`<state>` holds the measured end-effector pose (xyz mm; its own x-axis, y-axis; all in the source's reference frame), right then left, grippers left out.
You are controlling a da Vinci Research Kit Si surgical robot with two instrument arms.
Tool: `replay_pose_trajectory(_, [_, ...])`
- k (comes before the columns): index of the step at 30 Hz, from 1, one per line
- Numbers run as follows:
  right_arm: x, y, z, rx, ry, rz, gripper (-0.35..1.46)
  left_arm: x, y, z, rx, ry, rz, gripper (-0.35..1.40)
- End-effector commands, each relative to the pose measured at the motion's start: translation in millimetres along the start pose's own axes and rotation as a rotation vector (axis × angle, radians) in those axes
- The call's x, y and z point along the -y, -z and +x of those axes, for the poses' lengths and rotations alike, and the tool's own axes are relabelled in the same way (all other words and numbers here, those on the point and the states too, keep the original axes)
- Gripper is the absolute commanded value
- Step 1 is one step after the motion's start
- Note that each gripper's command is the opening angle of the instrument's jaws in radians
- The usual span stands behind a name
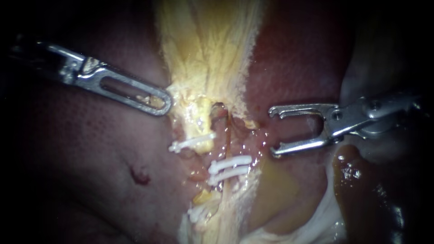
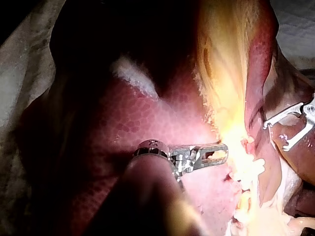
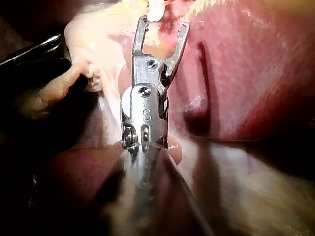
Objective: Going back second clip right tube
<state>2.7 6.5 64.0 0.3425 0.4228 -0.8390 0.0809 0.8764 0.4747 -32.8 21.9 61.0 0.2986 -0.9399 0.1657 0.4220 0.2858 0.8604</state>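
My right tool [image 1: 272, 131] stands wide open and empty, just beside the right tube [image 1: 227, 135], which carries two white clips [image 1: 230, 161] lower down. My left tool [image 1: 163, 101] is closed on the yellow tissue [image 1: 203, 54]. The tube looks soft, wet and easily torn; I'd hold it only above the stiff clips. The right wrist view confirms bare jaws, but glare hides the clips in the left wrist view.

The liver [image 2: 142, 123] lies on a pale cloth [image 2: 19, 69]. The cloth shows along the liver's edge. A white quilted pad [image 2: 295, 19] shows beyond it.
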Motion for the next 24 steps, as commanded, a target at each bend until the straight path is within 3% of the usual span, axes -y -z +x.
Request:
replay_pose_trajectory(1, [0.0,0.0,-0.1,0.0,0.0,0.001,0.5,-0.1,-0.7,0.1,-0.006,0.001,-0.002,-0.35])
replay_pose_trajectory(10, [0.1,0.1,-0.1,0.0,0.0,0.001,0.5,-1.8,-4.8,1.1,-0.047,0.007,-0.012,-0.35])
replay_pose_trajectory(24, [0.3,0.0,0.2,-0.009,0.005,0.004,0.5,-2.0,-4.8,1.1,-0.053,0.005,-0.01,-0.35])
